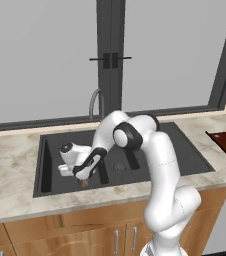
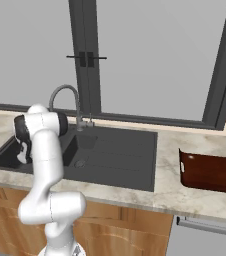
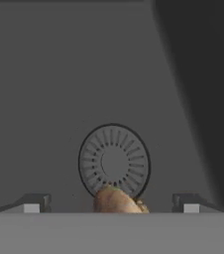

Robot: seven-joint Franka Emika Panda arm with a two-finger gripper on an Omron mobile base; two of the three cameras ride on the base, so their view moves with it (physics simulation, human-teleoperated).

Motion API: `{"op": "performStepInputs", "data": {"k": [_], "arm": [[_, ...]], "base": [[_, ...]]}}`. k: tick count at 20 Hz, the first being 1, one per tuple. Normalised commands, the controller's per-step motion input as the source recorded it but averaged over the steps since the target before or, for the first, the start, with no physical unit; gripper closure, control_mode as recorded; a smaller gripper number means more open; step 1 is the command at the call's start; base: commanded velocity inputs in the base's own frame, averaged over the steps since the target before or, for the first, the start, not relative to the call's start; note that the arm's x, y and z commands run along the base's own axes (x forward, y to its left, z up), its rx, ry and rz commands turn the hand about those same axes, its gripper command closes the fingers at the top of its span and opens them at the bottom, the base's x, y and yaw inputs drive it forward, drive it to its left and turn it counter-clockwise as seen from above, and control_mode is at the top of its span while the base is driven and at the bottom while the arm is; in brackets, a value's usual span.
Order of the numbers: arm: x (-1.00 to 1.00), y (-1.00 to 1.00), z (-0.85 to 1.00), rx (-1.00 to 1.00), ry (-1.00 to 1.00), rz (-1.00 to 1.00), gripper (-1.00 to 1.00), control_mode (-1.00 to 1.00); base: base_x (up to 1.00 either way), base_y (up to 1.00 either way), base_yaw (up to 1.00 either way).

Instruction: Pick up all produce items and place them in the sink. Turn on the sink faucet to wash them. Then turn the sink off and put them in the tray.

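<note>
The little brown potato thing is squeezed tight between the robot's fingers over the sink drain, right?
Not squeezed. In the hand view the fingers stand wide apart, and the small brownish-orange lump lies free between them by the round slotted drain of the matte dark-grey sink.

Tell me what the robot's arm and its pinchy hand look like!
The arm is smooth, glossy white, built from fat rounded tube sections with bulging elbows. Its joints are dark, like the black ring on the big round joint. No cables show. The gripper ends in two small jaws with dark grey tips and pale, square inner faces.
</note>
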Motion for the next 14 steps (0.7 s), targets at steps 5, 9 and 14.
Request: {"op": "performStepInputs", "data": {"k": [5, 9, 14], "arm": [[-0.05, 0.00, 0.68, 0.00, 0.00, -0.01, -1.00, -1.00], [-0.04, 0.00, 0.75, 0.00, 0.00, 0.00, -1.00, -1.00], [-0.22, 0.00, 0.70, 0.00, 0.00, 0.00, -1.00, -1.00]], "base": [[0.00, 0.00, 0.00], [0.00, 0.00, 0.00], [0.00, 0.00, 0.00]]}}
